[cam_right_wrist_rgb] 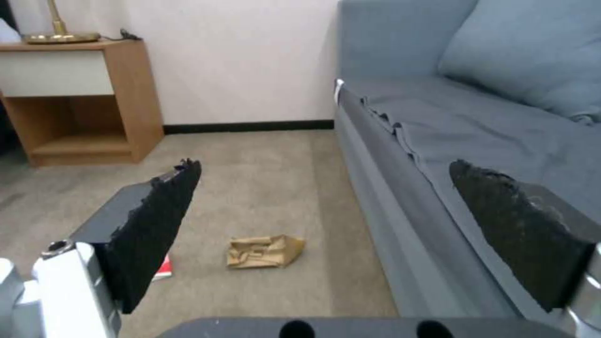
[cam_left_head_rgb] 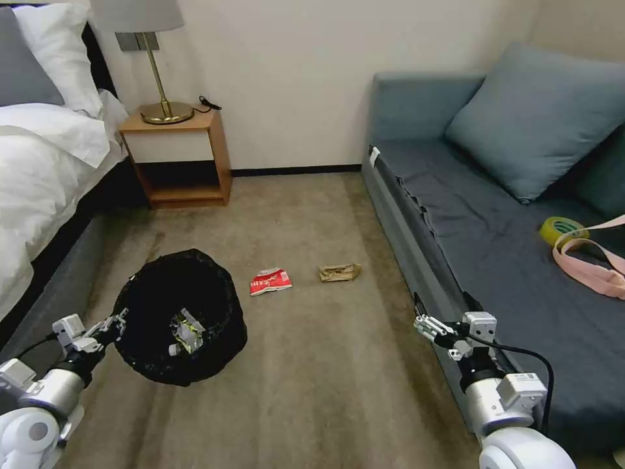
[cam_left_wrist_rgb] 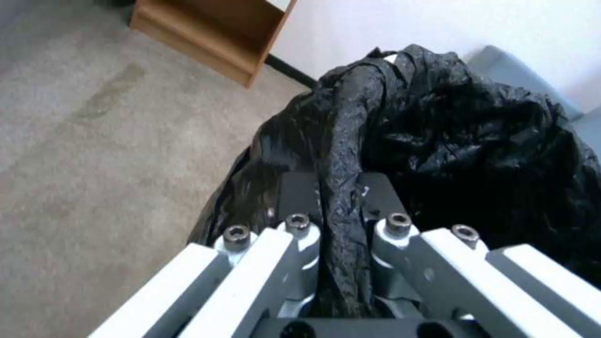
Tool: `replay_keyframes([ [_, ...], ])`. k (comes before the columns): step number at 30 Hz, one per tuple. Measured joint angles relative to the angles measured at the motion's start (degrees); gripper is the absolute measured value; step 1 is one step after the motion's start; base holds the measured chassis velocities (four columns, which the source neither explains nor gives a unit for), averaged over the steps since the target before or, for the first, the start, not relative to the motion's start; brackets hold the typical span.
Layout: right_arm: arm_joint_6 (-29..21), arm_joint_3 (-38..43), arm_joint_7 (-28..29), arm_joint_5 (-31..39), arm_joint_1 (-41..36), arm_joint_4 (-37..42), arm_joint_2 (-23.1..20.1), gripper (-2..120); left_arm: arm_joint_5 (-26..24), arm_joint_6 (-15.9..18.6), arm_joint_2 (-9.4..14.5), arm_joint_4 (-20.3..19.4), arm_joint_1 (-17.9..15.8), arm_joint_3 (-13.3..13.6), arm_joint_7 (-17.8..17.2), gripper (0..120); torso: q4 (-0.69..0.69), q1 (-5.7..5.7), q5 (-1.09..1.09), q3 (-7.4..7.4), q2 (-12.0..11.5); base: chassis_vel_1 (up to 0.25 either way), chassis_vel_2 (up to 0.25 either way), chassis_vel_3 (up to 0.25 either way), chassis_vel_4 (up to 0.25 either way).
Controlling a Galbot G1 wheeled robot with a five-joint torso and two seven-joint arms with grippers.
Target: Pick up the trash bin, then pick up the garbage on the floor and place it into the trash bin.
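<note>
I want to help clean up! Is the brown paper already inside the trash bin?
No, the brown paper lies on the carpet beside the red-white packet, apart from the trash bin that the left pincer holds.

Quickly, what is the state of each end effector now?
Left end effector: closed on the bin rim.
Right end effector: open, empty.

Ahead of me a plain cream wall (cam_left_head_rgb: 293, 78) meets beige carpet (cam_left_head_rgb: 312, 365) along a dark skirting board (cam_left_head_rgb: 296, 170). On my left stands a bed (cam_left_head_rgb: 45, 163) with white linen, and beside it a wooden nightstand (cam_left_head_rgb: 179, 156) carrying a brass lamp (cam_left_head_rgb: 156, 71). On my right runs a blue-grey sofa (cam_left_head_rgb: 521, 260) with a matching cushion (cam_left_head_rgb: 540, 117); a roll of tape (cam_left_head_rgb: 561, 229) and a pink strap (cam_left_head_rgb: 596, 267) lie on its seat.
</note>
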Motion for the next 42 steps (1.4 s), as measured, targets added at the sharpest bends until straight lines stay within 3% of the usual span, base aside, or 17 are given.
replay_keyframes([
  [17, -0.49, -0.55, 0.02, 1.28, 1.47, -0.53, -1.57, 100, -0.68, -0.02, 0.56, 1.15, -0.26, -1.88, 0.27, 5, 0.01, 0.00, 0.00, 0.00, -0.01, -0.131, 0.130, 0.128, -0.139],
  [42, -1.26, -1.47, 0.35, 2.66, 2.96, -1.29, -3.96, 100, -0.96, 0.12, 1.07, 1.92, -1.22, -1.90, 0.17, 5, 0.01, 0.00, 0.00, 0.00, -0.01, -0.143, 0.149, 0.148, -0.152],
])
